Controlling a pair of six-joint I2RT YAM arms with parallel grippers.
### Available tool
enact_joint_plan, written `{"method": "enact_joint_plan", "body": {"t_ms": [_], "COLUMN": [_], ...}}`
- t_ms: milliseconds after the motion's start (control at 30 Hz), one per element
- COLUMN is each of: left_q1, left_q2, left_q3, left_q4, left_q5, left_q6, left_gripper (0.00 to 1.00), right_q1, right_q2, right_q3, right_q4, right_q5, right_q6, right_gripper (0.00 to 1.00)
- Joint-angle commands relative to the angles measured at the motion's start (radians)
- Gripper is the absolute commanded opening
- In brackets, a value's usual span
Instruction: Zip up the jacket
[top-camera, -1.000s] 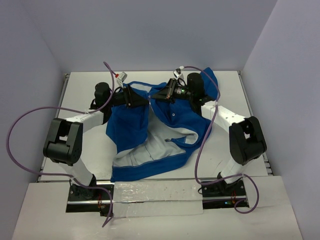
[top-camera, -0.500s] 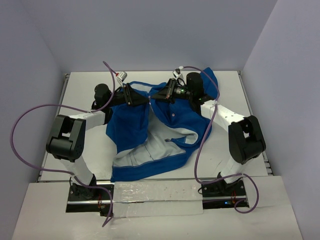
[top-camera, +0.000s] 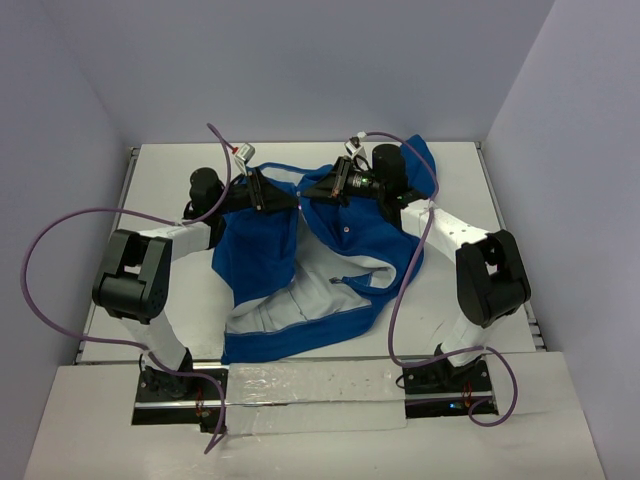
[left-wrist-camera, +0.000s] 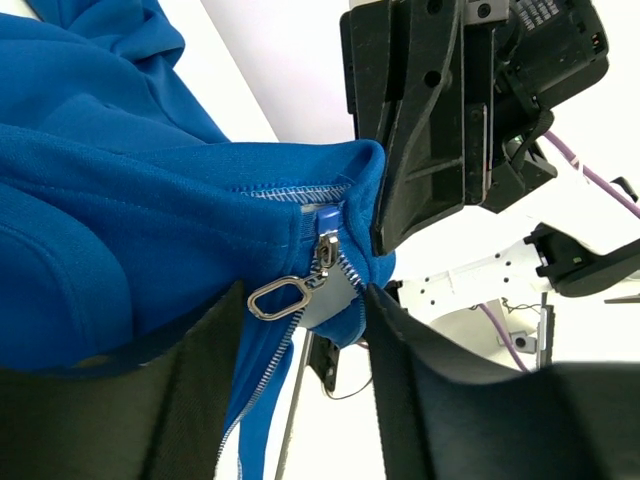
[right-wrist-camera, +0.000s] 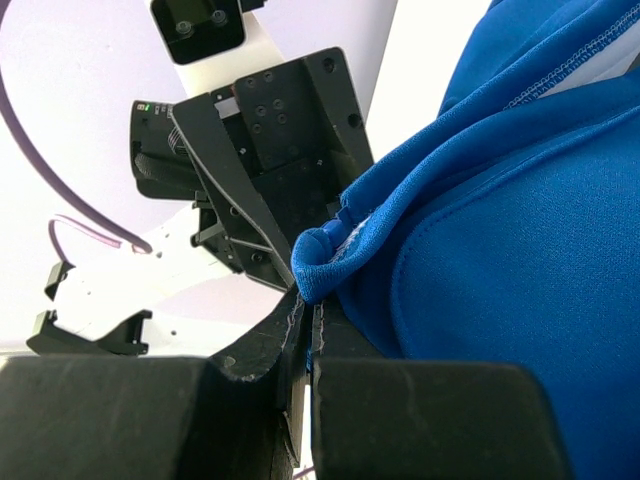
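Observation:
The royal-blue jacket (top-camera: 265, 250) lies spread on the table, its pale lining (top-camera: 300, 300) showing near the front. Both grippers meet at its far edge. My right gripper (top-camera: 310, 192) is shut on a bunched blue edge of the jacket (right-wrist-camera: 330, 250); its fingers (right-wrist-camera: 420, 420) are pressed together under the fold. My left gripper (top-camera: 290, 196) faces it. Its jaws stand apart on either side of the silvery zipper slider and ring pull (left-wrist-camera: 283, 297), with the zipper teeth (left-wrist-camera: 262, 385) running down between the fingers (left-wrist-camera: 450, 400). The jacket's hem end is at the grippers.
Purple cables (top-camera: 60, 230) loop from both arms over the white table (top-camera: 160, 190). Grey walls close in the far and side edges. The right gripper's black body (left-wrist-camera: 430, 120) stands close in front of the left wrist camera.
The left arm's elbow has shifted slightly up and to the right. Both grippers stay at the jacket's far edge, and the jacket has barely moved.

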Motion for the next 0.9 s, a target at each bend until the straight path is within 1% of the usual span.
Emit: {"method": "enact_joint_plan", "body": {"t_ms": [0, 267, 400, 500, 667, 800, 867], "left_q1": [-0.004, -0.004, -0.004, -0.004, -0.004, -0.004, -0.004], "left_q2": [0.008, 0.001, -0.008, -0.008, -0.001, -0.004, -0.007], "left_q3": [-0.008, -0.023, -0.026, -0.036, -0.051, -0.047, -0.044], "left_q4": [0.111, 0.118, 0.081, 0.096, 0.131, 0.122, 0.107], "left_q5": [0.005, 0.007, 0.003, 0.002, -0.003, -0.006, -0.006], "left_q6": [-0.028, -0.03, -0.009, -0.012, -0.041, -0.033, -0.025], "left_gripper": [0.53, 0.45, 0.38, 0.33, 0.2, 0.14, 0.13], "right_q1": [-0.008, -0.009, -0.009, -0.009, -0.009, -0.009, -0.009], "right_q2": [-0.014, -0.014, -0.013, -0.015, -0.015, -0.018, -0.017], "right_q3": [0.054, 0.056, 0.058, 0.063, 0.066, 0.064, 0.064], "right_q4": [0.053, 0.044, 0.041, 0.028, 0.02, 0.02, 0.019], "right_q5": [-0.032, -0.026, -0.026, -0.023, -0.021, -0.019, -0.019], "right_q6": [0.002, 0.0, -0.001, -0.01, -0.014, -0.014, -0.015], "right_gripper": [0.0, 0.0, 0.0, 0.0, 0.0, 0.0, 0.0]}}
